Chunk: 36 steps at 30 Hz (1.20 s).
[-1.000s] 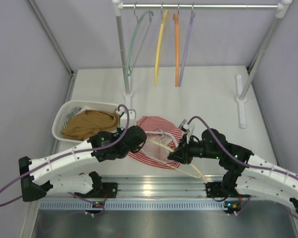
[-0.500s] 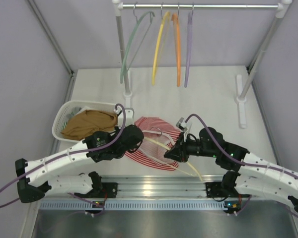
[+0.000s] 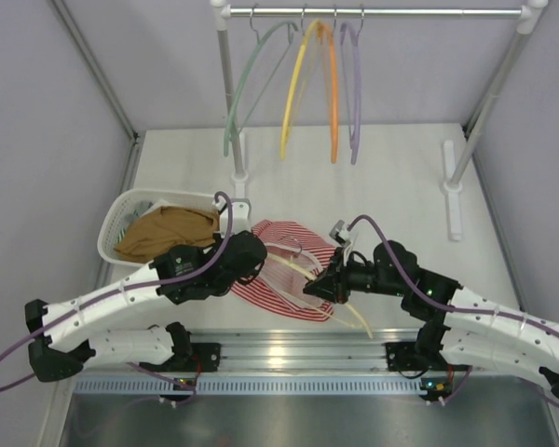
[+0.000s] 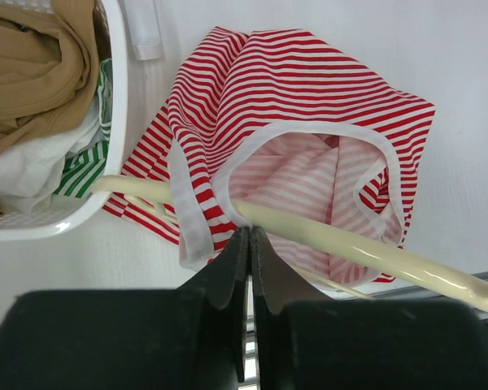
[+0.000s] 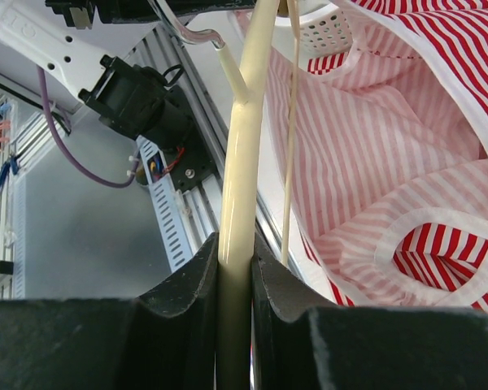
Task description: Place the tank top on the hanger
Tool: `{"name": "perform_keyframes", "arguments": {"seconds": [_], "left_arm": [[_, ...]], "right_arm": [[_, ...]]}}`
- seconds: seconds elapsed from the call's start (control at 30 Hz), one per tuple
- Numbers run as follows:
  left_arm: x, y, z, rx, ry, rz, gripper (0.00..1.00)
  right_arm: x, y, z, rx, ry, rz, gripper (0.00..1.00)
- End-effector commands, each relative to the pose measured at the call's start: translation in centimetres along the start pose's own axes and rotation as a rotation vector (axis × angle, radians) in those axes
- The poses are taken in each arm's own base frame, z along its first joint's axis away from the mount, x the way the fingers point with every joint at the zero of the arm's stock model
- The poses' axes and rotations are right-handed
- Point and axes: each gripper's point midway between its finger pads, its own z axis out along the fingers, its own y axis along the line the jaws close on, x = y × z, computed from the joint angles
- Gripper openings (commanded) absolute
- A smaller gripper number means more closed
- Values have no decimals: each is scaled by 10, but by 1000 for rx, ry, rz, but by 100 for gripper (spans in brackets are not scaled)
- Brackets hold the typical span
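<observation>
The red-and-white striped tank top (image 3: 281,291) is held up between the arms, its whitish neckline trim open toward me (image 4: 309,89). The cream-yellow hanger (image 3: 358,318) runs through the neck opening (image 4: 350,248), one arm sticking out toward the near edge. My left gripper (image 3: 258,264) is at the garment's left side, and its jaws (image 4: 250,234) are shut on the white trim right at the hanger's bar. My right gripper (image 3: 320,287) is shut on the hanger's arm (image 5: 244,146), jaws (image 5: 234,248) on both sides, with the tank top (image 5: 390,146) draped beside it.
A white basket (image 3: 119,218) holding a tan garment (image 3: 168,233) stands at the left, close to my left arm. At the back, a clothes rail (image 3: 382,12) carries green (image 3: 252,84), golden-yellow (image 3: 293,93), orange (image 3: 333,93) and purple (image 3: 355,93) hangers. The aluminium base rail (image 3: 289,354) runs along the near edge.
My left gripper has risen a little and my right one has shifted a little to the left, carrying hanger and tank top with them. The hangers on the rail have swung.
</observation>
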Motion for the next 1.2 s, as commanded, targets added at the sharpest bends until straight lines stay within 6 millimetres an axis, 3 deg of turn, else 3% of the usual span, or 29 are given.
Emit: {"name": "perform_keyframes", "arguments": {"seconds": [0.0,0.2,0.3,0.33,0.43,0.57,0.7,0.9,1.17], "left_arm": [[-28,-22,-14,104,-64,-62,8],[-34,-23,-20,137,-88,-43,20],[-40,-24,-23,162,-114,-25,30],[-43,-25,-24,173,-128,-16,39],[-48,-26,-28,190,-146,-7,46],[-59,-27,-40,249,-188,-4,53],[-67,-27,-50,306,-240,43,54],[-62,-52,-67,537,-306,112,55],[-42,-77,-61,671,-295,157,61]], "right_arm": [[-36,33,2,-134,-132,-80,0],[-39,36,3,-155,-156,-87,0],[-43,39,2,-170,-179,-88,0],[-43,39,2,-175,-185,-88,0],[-43,39,2,-174,-190,-86,0],[-42,38,2,-174,-192,-85,0],[-42,39,1,-177,-192,-85,0],[-41,40,2,-182,-187,-87,0],[-41,37,4,-170,-182,-88,0]]}}
